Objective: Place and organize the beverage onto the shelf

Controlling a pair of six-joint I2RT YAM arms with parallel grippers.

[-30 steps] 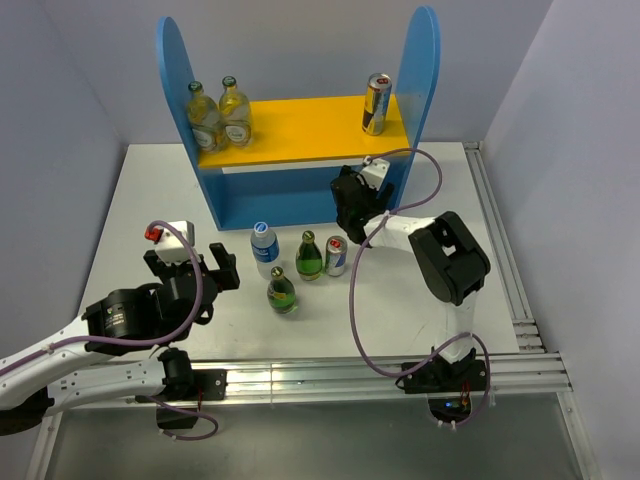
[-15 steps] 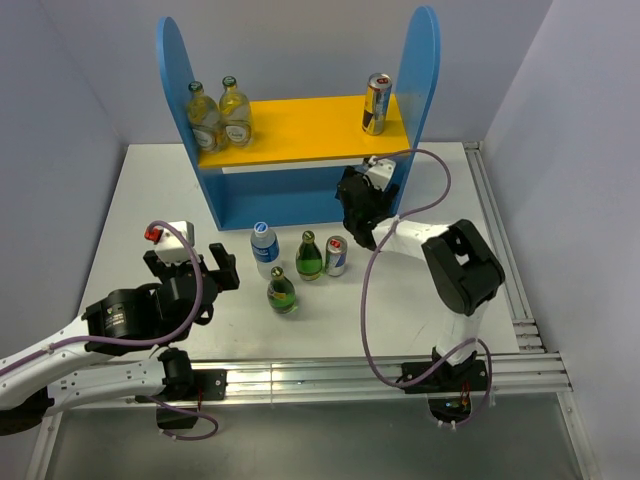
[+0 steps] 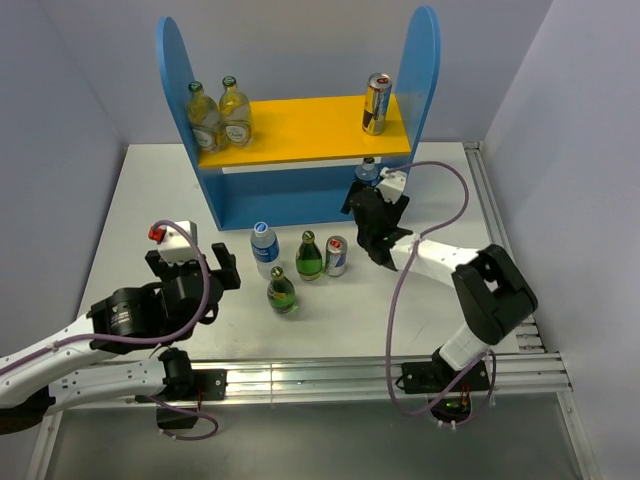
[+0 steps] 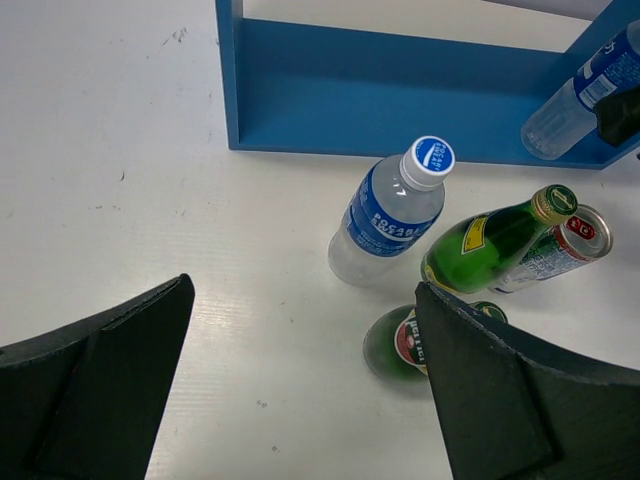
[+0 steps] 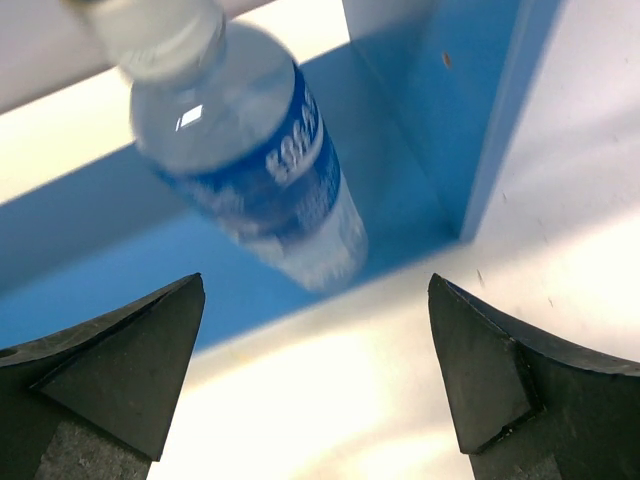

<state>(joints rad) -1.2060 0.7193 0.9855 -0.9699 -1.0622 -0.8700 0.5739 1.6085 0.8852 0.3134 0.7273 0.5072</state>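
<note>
Blue-labelled bottle point(image 5: 250, 160) now on the shelf base point(image 4: 400, 100), right gripper point(image 5: 315, 300) back, spread wide; left gripper point(image 4: 300, 290) likewise spread.

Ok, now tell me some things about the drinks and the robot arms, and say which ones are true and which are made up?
1. Two yellow glass bottles stand on the yellow-orange upper board of the blue shelf. True.
2. The right gripper squeezes the clear water bottle with a blue label. False: it is open, and the bottle stands free on the shelf's blue base.
3. Three green glass bottles stand on the white table. False: only two.
4. The left gripper is open and holds nothing. True.
5. A gold can stands on the upper board. True.
</note>
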